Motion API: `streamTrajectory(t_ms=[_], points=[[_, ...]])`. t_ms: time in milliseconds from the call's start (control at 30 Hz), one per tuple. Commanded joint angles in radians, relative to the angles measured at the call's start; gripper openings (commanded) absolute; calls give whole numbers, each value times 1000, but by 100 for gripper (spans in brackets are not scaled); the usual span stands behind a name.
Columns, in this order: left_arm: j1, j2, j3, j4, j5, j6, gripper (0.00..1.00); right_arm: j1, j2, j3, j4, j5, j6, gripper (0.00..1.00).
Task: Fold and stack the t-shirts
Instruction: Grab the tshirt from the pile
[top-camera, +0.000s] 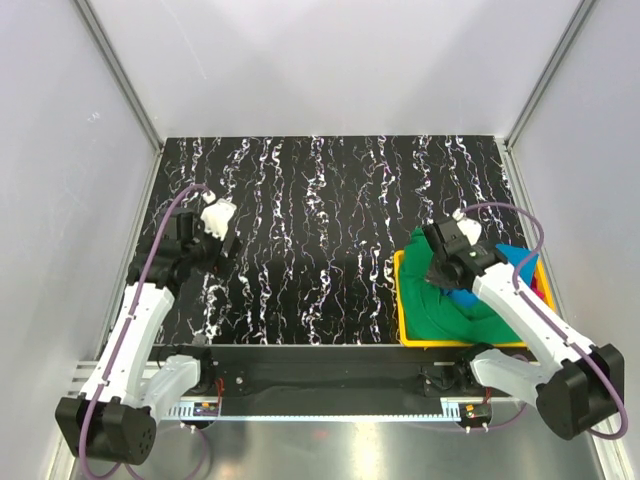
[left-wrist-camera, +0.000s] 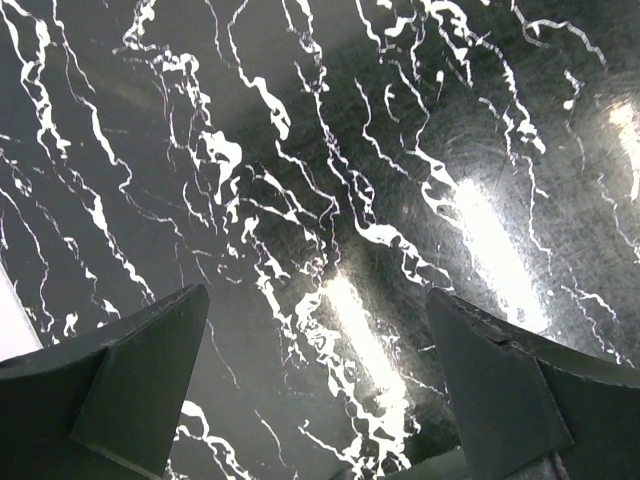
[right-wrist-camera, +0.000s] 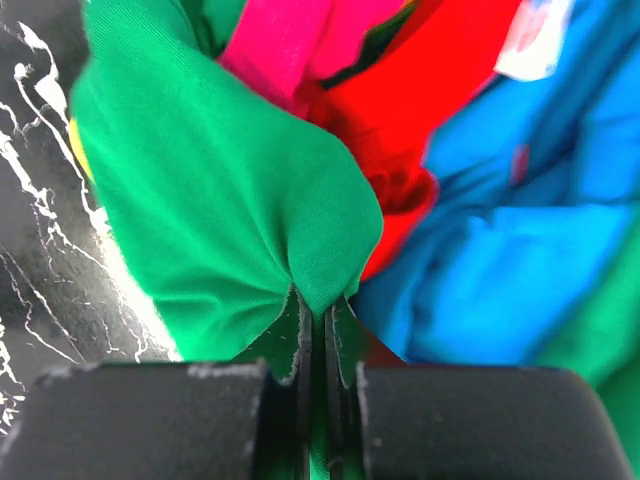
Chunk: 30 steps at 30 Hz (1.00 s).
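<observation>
A heap of t-shirts lies in the yellow tray (top-camera: 400, 300) at the right. The green t-shirt (top-camera: 435, 305) (right-wrist-camera: 210, 200) is on top and hangs over the tray's far left corner. My right gripper (top-camera: 443, 270) (right-wrist-camera: 320, 315) is shut on a pinched fold of the green t-shirt. Behind that fold the right wrist view shows the magenta-pink t-shirt (right-wrist-camera: 285, 40), the red t-shirt (right-wrist-camera: 420, 100) and the blue t-shirt (top-camera: 518, 262) (right-wrist-camera: 520, 250). My left gripper (top-camera: 215, 240) (left-wrist-camera: 315, 390) hovers open over the bare black marbled table (top-camera: 320, 230) at the left, with nothing between its fingers.
White enclosure walls with metal posts bound the table at the left, right and back. The arm bases and a black rail sit along the near edge. The tray stands close to the right wall.
</observation>
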<state>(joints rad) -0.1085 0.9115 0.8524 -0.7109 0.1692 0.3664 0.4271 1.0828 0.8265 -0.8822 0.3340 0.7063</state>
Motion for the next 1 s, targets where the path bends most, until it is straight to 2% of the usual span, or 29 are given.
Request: streamTrajectory(t_ms=[0,167,333,367,500,600,733,967], points=[[4,-7,34,-16,-37,23,99,-4,-49,159,-101,138,-40,0],[4,27,65,-35,-22,26,99,-4,-92,368,-169,165,-154,0],[4,49,99,-48,-11,31,99,-4,-58,681,-179,126,-300,0],[4,49,106,-50,-8,34,99,-4,-52,788,-172,119,-345,0],[4,50,132,-64,21,48,99,-2,-35,970,-150,94,-398,0],[4,61,164,-91,36,57,99,-4,-50,968,-192,50,-396,0],[4,53,183,-114,52,60,99,-2,-157,855,-183,-24,-366,0],[4,63,223,-111,79,48,99,-4,-253,806,-257,71,-306,0]])
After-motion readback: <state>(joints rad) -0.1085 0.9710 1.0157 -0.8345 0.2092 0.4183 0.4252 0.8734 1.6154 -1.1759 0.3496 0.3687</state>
